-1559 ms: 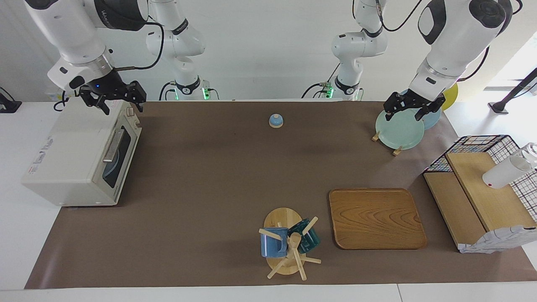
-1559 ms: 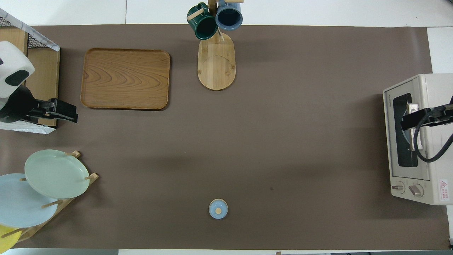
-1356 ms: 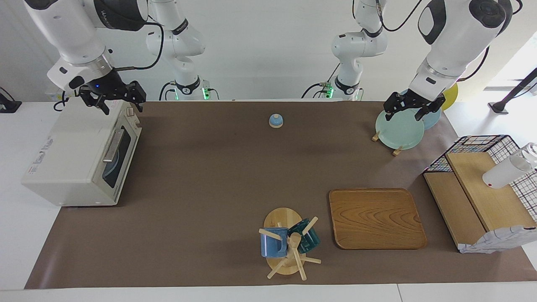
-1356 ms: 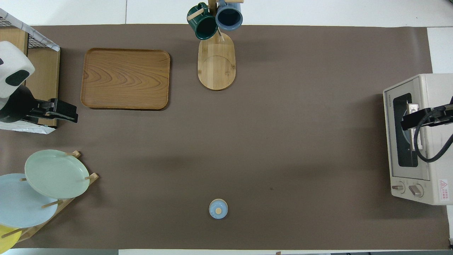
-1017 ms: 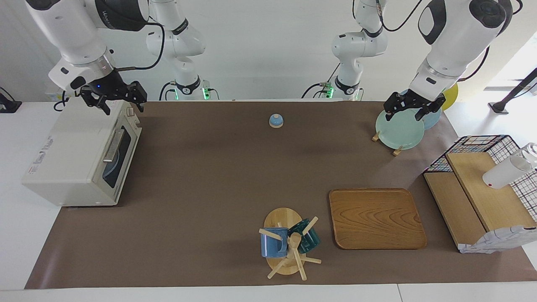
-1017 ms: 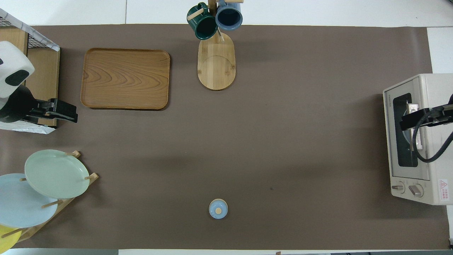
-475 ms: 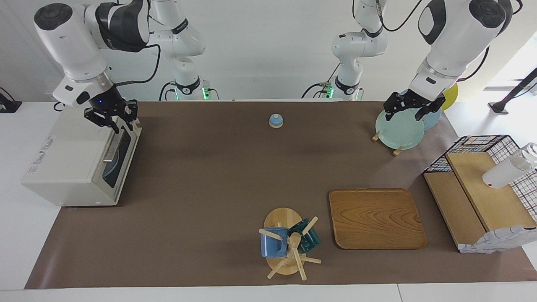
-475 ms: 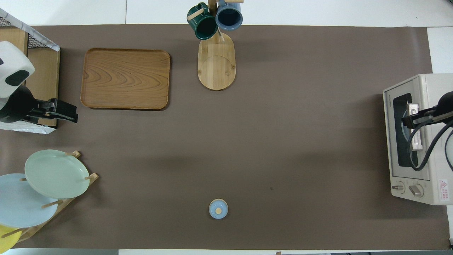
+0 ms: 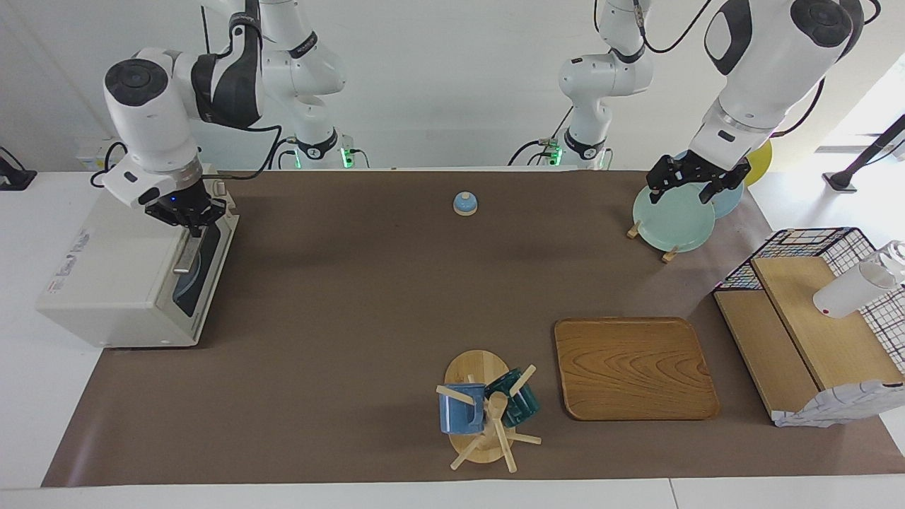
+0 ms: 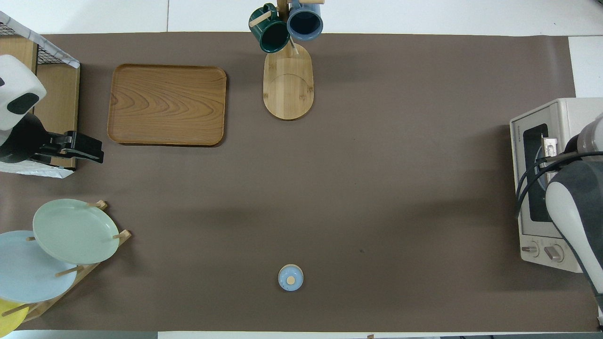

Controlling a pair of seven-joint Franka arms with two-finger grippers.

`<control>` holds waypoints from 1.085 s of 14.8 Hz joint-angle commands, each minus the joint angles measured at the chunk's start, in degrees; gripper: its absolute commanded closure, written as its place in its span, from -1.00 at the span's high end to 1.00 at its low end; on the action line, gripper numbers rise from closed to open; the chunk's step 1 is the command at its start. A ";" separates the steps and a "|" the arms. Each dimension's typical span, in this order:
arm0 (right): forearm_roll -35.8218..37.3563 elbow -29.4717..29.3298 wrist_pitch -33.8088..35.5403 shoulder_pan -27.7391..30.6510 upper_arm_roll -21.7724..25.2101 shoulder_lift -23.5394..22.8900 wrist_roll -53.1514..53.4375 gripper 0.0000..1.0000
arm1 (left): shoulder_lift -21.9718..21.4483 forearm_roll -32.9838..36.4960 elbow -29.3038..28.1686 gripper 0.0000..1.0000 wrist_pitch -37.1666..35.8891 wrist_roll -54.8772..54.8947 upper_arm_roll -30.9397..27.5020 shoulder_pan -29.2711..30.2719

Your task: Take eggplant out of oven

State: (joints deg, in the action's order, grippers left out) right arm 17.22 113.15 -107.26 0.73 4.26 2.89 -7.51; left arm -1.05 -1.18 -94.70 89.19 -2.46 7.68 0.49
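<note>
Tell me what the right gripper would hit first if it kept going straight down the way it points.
Most likely the oven door's bar handle: the right gripper, shut, is already at its top end on the oven; contact can't be confirmed.

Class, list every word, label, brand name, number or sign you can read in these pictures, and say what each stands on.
Brand strip on the oven door frame: too small to read.
Red warning-triangle sticker on the oven's top: text too small to read.
Printed label on the oven's top: blurred, unreadable.
Nothing else carries text.

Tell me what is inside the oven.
Through the closed oven's glass door only a pale blue plate shows. No eggplant is visible; the rest of the interior is hidden.
</note>
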 commanded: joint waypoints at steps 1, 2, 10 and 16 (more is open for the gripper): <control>1.77 0.93 -1.99 0.58 -0.21 -0.69 1.18 -1.00 | -1.06 -0.67 -1.10 1.00 0.90 0.27 0.32 0.83; 1.77 1.19 -2.08 0.67 -0.21 -0.78 1.18 -1.00 | -1.06 -0.67 -1.10 1.00 0.90 0.27 0.32 0.83; 3.18 3.56 -6.46 -1.34 -0.65 -3.15 1.36 -1.00 | -1.06 -0.67 -1.10 1.00 0.90 0.27 0.32 0.83; -3.06 7.77 -17.25 -5.31 -0.65 -5.70 5.31 -1.00 | -1.06 -0.67 -1.10 1.00 0.90 0.27 0.32 0.83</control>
State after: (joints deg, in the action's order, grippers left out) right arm 15.60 118.34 -118.29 -5.22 3.52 -1.26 -2.81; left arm -1.05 -1.18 -94.70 89.19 -2.46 7.68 0.49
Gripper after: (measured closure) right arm 0.991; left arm 0.000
